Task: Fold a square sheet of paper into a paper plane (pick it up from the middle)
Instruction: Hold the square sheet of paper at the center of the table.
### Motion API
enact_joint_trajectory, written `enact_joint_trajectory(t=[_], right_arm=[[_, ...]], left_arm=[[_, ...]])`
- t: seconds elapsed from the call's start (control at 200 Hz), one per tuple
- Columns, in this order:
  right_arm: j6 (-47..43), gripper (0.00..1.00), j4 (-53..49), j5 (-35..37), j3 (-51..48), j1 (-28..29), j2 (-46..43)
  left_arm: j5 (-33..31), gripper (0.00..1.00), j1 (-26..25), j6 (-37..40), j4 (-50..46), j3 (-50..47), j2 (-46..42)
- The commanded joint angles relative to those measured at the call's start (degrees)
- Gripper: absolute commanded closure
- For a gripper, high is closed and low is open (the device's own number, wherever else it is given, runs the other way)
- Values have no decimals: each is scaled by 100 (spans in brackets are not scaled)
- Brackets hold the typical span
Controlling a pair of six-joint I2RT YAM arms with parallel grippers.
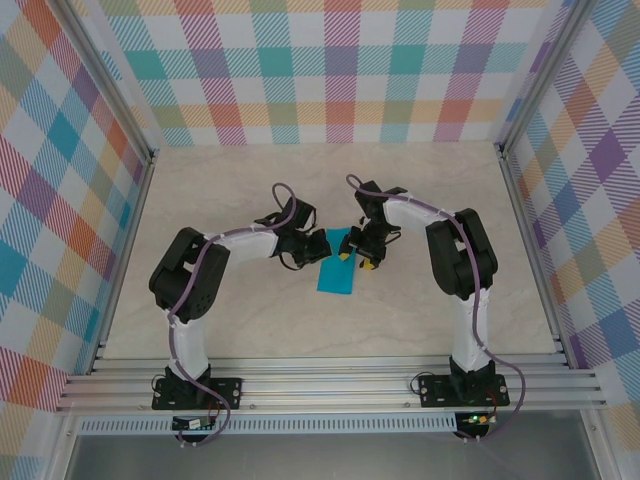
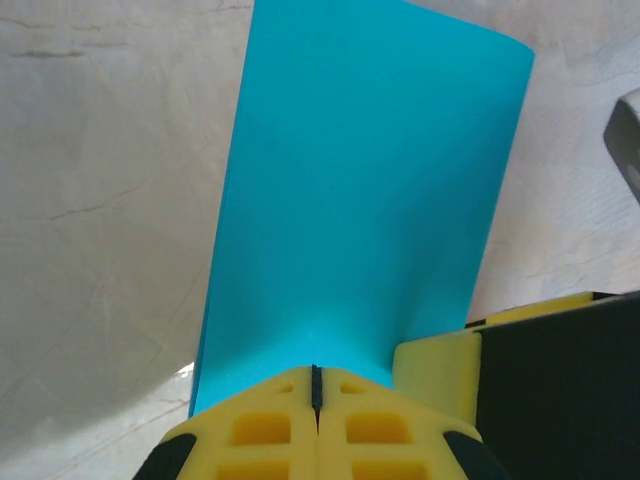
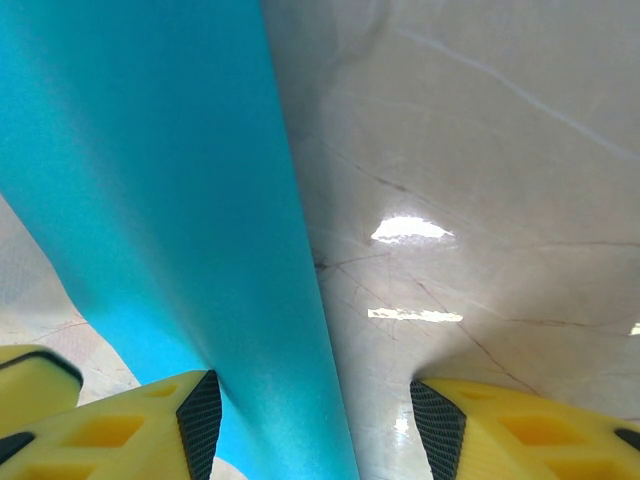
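The square sheet of paper [image 1: 337,275] is teal and shows as a narrow, upright-curving strip at the table's middle, between both grippers. My left gripper [image 1: 322,245] is shut at its left edge; in the left wrist view the yellow jaws [image 2: 317,375] meet on the paper [image 2: 370,180], which rises away from them. My right gripper [image 1: 362,258] stands open. In the right wrist view the paper [image 3: 150,180] runs between the gripper's [image 3: 315,400] fingers, close to the left finger's pad [image 3: 200,420]. One right finger [image 2: 435,365] sits beside the left jaws. A paper plane is out of view.
The pale marbled table [image 1: 250,190] is boxed in by plaid walls [image 1: 60,200] on three sides and aluminium posts [image 1: 525,230]. A metal rail [image 1: 330,385] carrying both arm bases runs along the near edge.
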Motion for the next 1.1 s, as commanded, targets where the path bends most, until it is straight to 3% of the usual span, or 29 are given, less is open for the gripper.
enact_joint_trajectory(t=[0.0, 0.49, 0.645, 0.82, 0.86, 0.95, 1.055, 1.095], right_arm=[[-123, 41, -134, 794, -314, -5, 584], [-110, 40, -32, 646, -282, -7, 479], [-266, 38, 78, 464, -111, -86, -13], [-486, 37, 895, -293, -419, -460, -1098], [-493, 42, 1094, -483, -560, -543, -1290], [-441, 69, 1629, -935, -907, -613, -1553], [-89, 99, 2793, -1954, -1506, -613, -1567], [74, 100, 3166, -2208, -1685, -599, -1510]], left_arm=[[-77, 100, -95, 167, -238, 245, 214], [-334, 100, -115, 318, -406, 197, 530], [-288, 100, -124, 310, -327, 81, 525], [-273, 100, -141, 313, -276, 53, 565], [-264, 100, -148, 310, -258, 38, 566], [-258, 100, -150, 306, -232, 18, 565], [-247, 100, -150, 292, -204, 18, 572], [-245, 100, -150, 302, -212, 26, 573]])
